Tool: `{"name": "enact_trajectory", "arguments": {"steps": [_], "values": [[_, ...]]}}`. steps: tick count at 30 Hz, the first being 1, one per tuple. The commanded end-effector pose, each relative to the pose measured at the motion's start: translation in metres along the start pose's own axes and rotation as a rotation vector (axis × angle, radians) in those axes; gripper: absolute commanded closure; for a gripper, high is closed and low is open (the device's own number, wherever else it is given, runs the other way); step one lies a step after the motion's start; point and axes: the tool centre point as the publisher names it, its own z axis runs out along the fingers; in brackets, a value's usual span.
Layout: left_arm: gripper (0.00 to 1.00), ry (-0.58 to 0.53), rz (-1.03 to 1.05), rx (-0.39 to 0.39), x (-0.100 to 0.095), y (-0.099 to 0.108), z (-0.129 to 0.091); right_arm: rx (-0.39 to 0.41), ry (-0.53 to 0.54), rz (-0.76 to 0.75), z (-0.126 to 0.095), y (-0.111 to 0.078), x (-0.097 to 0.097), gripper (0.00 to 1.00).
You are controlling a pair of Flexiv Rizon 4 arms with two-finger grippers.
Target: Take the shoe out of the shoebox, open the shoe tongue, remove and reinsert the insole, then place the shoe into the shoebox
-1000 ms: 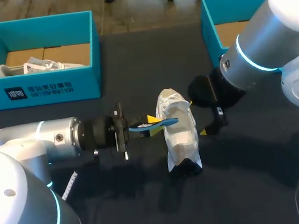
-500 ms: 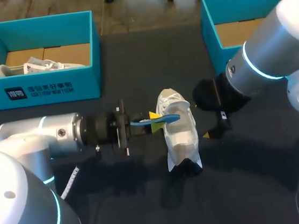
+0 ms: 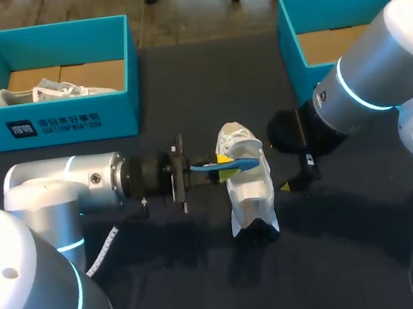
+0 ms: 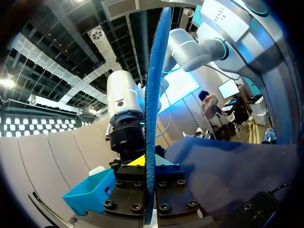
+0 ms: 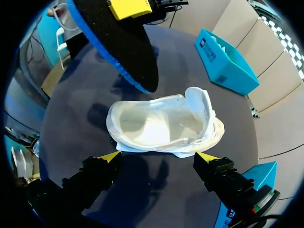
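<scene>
Step in hand: the reinsertion of the insole is judged to be under way, with the shoe out of the box and the insole not yet seated.
Left end effector [image 3: 219, 166]: closed on the blue insole [image 3: 231, 165], which is gripped near the middle; in the left wrist view it is seen edge-on between the fingers [image 4: 137, 190].
Insole position: it is held steeply tilted above the white shoe [image 3: 250, 194], one end over the opening, and no contact with the shoe can be made out.
Shoe: it is set on the dark counter [image 3: 191, 283] between the two arms, well apart from both boxes. In the right wrist view the shoe [image 5: 161, 126] has its tongue lifted clear and its inside bared.
Right end effector [image 3: 288, 184]: its fingers are spread wide and nothing is held; it hangs just beside the shoe without touching it.
Boxes: the left shoebox [image 3: 54, 123] is seen to hold a second shoe [image 3: 42, 91]; the right shoebox [image 3: 291, 29] is partly hidden by the right arm.
Advice: the insole is best tipped down and fed toe-first along the shoe's length.
Support: the shoe is probably best steadied by the right end effector, since a light shoe may be pushed along the counter.
Risk: the insole may fold or catch on the collar if it is pressed in flat.
</scene>
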Motion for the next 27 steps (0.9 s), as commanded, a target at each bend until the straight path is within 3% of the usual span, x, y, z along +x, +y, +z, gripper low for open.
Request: {"name": "enact_trajectory", "arguments": {"steps": [1,17,27], "values": [[1.0,-0.001,0.001,0.001,0.0,0.002,0.002,0.0,-0.002,-0.001,0.0,0.0,0.001,0.0],[1.0,-0.001,0.001,0.001,0.0,0.002,0.002,0.0,-0.002,-0.001,0.0,0.0,0.001,0.0],[1.0,-0.007,0.001,0.004,0.003,0.015,0.016,0.0,-0.002,-0.001,0.0,0.0,0.001,0.0]]}}
